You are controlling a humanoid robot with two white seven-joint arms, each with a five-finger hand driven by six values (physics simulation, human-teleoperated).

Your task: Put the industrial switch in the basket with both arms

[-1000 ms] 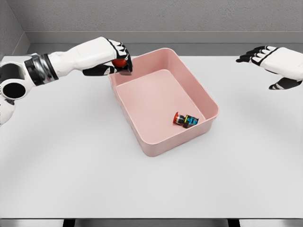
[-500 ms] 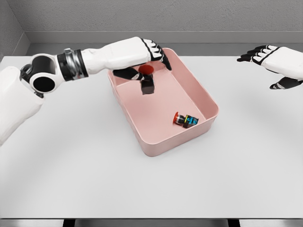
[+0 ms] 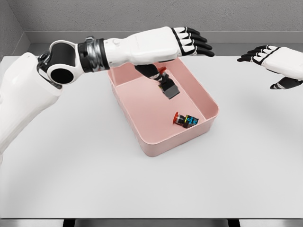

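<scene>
Nearby, another switch (image 3: 185, 119) in basket (image 3: 208, 101)

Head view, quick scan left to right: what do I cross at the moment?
Left shoulder → left elbow joint → dark switch under the arm → second switch on the basket floor → left hand, fingers spread → basket's right rim → right hand.

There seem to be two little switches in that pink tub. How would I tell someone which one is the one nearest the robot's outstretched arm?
Find the pink basket in the middle of the white table. Look at its far end, just under the left hand reaching over it with fingers spread. The switch there is tilted, dark-bodied with a red cap, unlike the other switch with blue markings at the near right corner.
</scene>
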